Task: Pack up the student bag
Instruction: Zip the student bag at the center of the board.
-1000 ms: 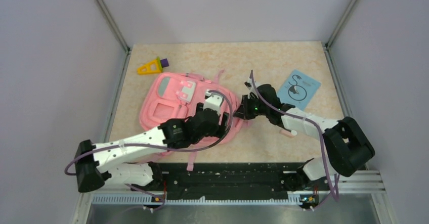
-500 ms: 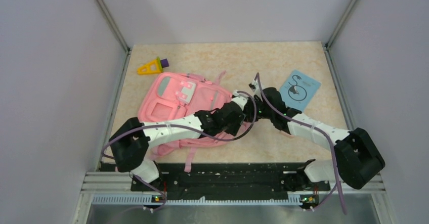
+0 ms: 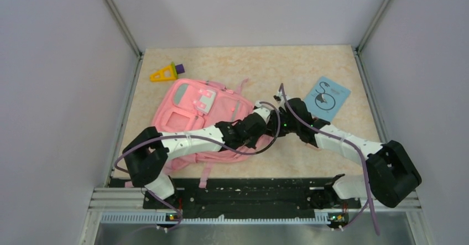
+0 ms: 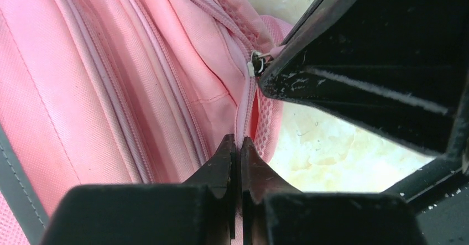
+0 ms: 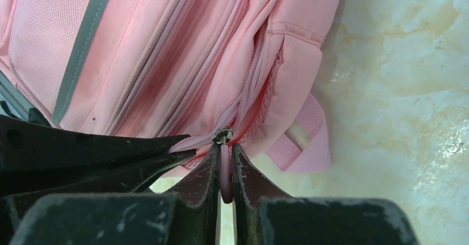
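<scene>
From above, the student bag (image 3: 193, 109), soft pink fabric, lies flat left of centre on the marbled beige table (image 3: 265, 68). The left arm (image 3: 191, 140) and right arm (image 3: 338, 139) cross its right edge, hiding where their tips meet. Left wrist view: the left claw (image 4: 236, 142) is pressed together at the bag's zip seam; whether it traps cloth is unclear. Right wrist view: the right claw (image 5: 224, 152) pinches a pink zipper pull (image 5: 224, 181) beneath its metal slider (image 5: 223, 136).
</scene>
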`<action>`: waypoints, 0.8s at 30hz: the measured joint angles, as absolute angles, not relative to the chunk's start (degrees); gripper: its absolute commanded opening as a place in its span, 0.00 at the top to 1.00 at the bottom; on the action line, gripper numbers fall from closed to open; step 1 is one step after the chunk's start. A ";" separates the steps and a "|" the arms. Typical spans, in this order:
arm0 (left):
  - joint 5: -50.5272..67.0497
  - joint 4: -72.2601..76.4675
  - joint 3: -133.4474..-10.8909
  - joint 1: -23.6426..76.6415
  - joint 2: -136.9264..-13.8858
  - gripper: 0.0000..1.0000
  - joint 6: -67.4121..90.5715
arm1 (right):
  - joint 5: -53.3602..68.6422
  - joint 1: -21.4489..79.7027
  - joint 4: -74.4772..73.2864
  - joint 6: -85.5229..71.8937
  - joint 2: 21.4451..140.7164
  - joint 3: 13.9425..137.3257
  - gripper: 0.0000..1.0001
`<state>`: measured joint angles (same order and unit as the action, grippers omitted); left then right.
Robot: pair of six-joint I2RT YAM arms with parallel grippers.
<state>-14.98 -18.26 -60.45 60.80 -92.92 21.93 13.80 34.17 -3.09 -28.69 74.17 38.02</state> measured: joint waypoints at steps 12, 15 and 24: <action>-11.25 -18.13 -49.04 61.78 -77.76 1.00 25.91 | 22.68 31.16 -5.28 -26.46 74.83 40.40 1.00; -10.13 -20.86 -47.66 61.80 -73.17 1.00 26.41 | 24.84 31.16 -5.56 -25.69 75.81 41.58 1.00; -8.23 -29.78 -46.19 61.63 -63.35 1.00 26.81 | 35.07 31.27 -4.25 -25.17 82.91 45.56 1.00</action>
